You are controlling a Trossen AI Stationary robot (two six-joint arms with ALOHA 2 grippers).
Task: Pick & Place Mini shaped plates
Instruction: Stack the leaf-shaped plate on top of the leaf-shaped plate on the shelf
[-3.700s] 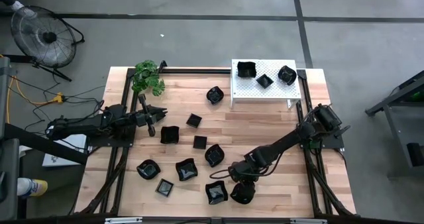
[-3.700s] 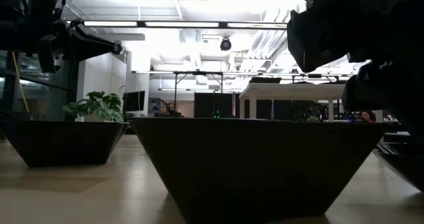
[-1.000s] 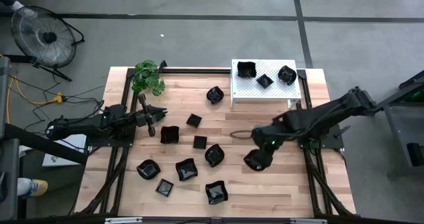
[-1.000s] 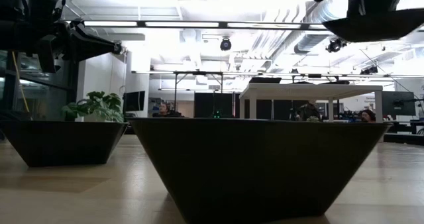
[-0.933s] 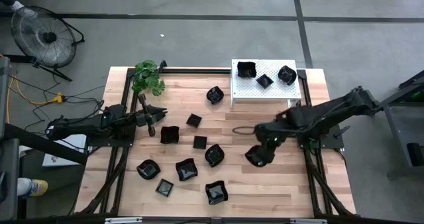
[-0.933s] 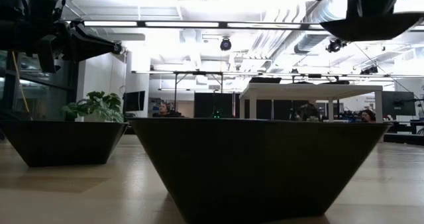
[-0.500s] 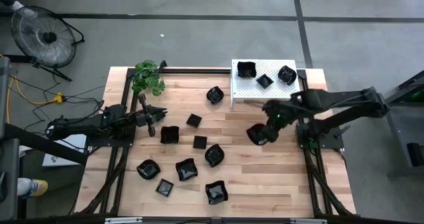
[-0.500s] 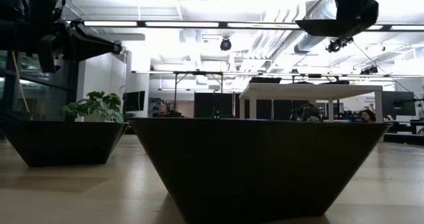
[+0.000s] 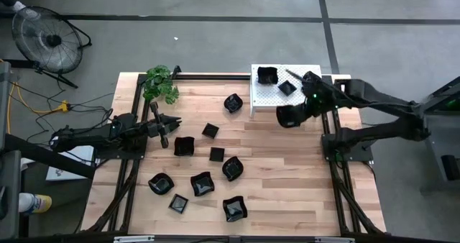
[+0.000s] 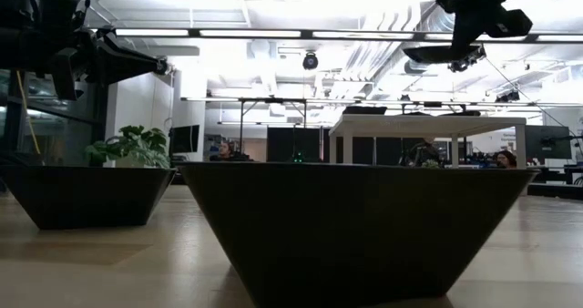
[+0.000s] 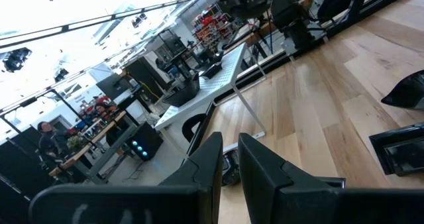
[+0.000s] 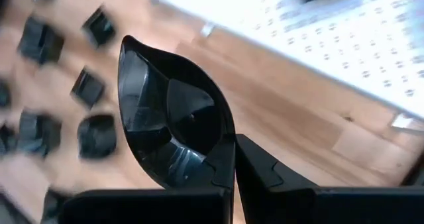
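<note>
Mini shaped plates: one glossy black dish [image 9: 289, 116] hangs in the air at the front edge of the white perforated rack [image 9: 269, 99], pinched by its rim in the right gripper [image 9: 300, 112]; jaws pressed tight on the rim, seen close in the right wrist view [image 12: 173, 128]. In the low view the same dish [image 10: 444, 53] rides high above the table. Two dishes visible on the rack, a rounded one [image 9: 267, 75] and a small square one [image 9: 287, 88]. Nine more lie scattered over the wooden table [image 9: 287, 171], among them one just beside the rack [image 9: 233, 103] and one near the front edge [image 9: 234, 209]. Left gripper [image 9: 167, 131] waits at the table's left side near a small plant [image 9: 161, 83], jaws a narrow gap apart, holding nothing [image 11: 228, 159].
</note>
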